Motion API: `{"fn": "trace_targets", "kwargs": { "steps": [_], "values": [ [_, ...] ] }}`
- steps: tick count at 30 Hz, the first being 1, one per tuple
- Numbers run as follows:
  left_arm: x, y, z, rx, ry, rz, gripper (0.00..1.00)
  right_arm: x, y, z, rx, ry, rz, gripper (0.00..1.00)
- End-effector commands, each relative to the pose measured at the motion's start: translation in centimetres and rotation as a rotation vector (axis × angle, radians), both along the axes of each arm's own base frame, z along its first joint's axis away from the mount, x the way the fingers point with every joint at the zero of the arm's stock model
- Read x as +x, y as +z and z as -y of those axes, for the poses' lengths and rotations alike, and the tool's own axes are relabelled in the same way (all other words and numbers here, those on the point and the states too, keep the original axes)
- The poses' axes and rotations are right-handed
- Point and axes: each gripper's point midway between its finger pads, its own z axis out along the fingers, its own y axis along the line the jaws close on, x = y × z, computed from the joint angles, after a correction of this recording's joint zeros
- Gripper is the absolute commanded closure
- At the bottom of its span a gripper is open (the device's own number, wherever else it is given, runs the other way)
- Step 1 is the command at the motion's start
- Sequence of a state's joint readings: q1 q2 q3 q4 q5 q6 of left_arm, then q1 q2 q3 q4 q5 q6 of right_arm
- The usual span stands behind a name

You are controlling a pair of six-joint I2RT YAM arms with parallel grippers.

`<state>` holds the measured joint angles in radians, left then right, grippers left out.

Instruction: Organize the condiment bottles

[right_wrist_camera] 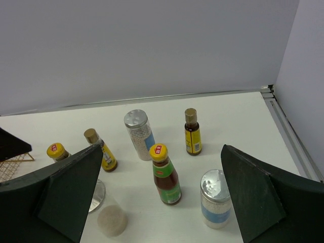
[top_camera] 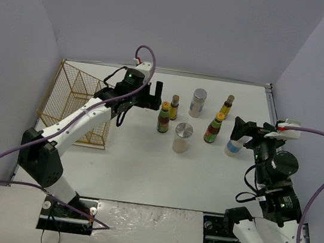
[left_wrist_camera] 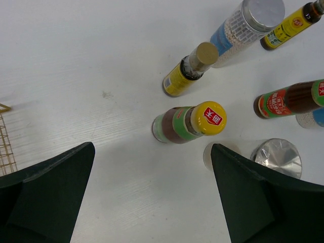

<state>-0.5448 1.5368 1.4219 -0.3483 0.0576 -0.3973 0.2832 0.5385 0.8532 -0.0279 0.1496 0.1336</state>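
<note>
Seven condiment bottles stand upright mid-table. There are two yellow-capped sauce bottles point(top_camera: 164, 117) point(top_camera: 213, 129), two slim dark bottles point(top_camera: 174, 107) point(top_camera: 227, 106) and three silver-lidded jars point(top_camera: 198, 102) point(top_camera: 182, 138) point(top_camera: 234, 146). My left gripper point(top_camera: 152, 94) is open just left of the group. In its wrist view its open gripper point(left_wrist_camera: 153, 149) frames bare table short of the nearest sauce bottle point(left_wrist_camera: 190, 124). My right gripper point(top_camera: 242, 130) is open over the right jar. From its camera the open gripper point(right_wrist_camera: 162, 148) looks down on a sauce bottle point(right_wrist_camera: 166, 174) and a jar point(right_wrist_camera: 216, 197).
A gold wire rack point(top_camera: 77, 103) stands at the table's left edge, beside my left arm. Grey walls close in the back and both sides. A metal rail point(top_camera: 269, 97) runs along the table's right edge.
</note>
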Motion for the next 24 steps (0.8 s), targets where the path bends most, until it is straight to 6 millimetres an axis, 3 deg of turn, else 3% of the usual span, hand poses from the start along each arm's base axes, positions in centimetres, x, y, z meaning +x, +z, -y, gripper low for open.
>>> {"fn": "trace_targets", "kwargs": {
  "steps": [1,5,10,17,24],
  "values": [
    [1.7,4.4,3.1,-0.031,0.028,0.167,0.03,0.1,2.6,-1.0,0.028,0.049,0.069,0.0],
    [1.3,3.0,5.1,-0.006,0.007,0.152,0.03,0.2,2.3,-1.2,0.023,0.059,0.062,0.0],
    [1.6,1.7,6.1,0.012,0.014,0.152,0.04,0.2,2.2,-1.2,0.024,0.057,0.061,0.0],
    [2.6,-0.3,7.4,0.054,0.013,0.136,0.15,0.2,1.9,-1.3,0.025,0.061,0.057,0.0],
    [2.9,-0.1,8.3,0.049,0.009,0.14,0.24,0.1,1.8,-1.3,0.027,0.063,0.056,0.0]
  ]
}}
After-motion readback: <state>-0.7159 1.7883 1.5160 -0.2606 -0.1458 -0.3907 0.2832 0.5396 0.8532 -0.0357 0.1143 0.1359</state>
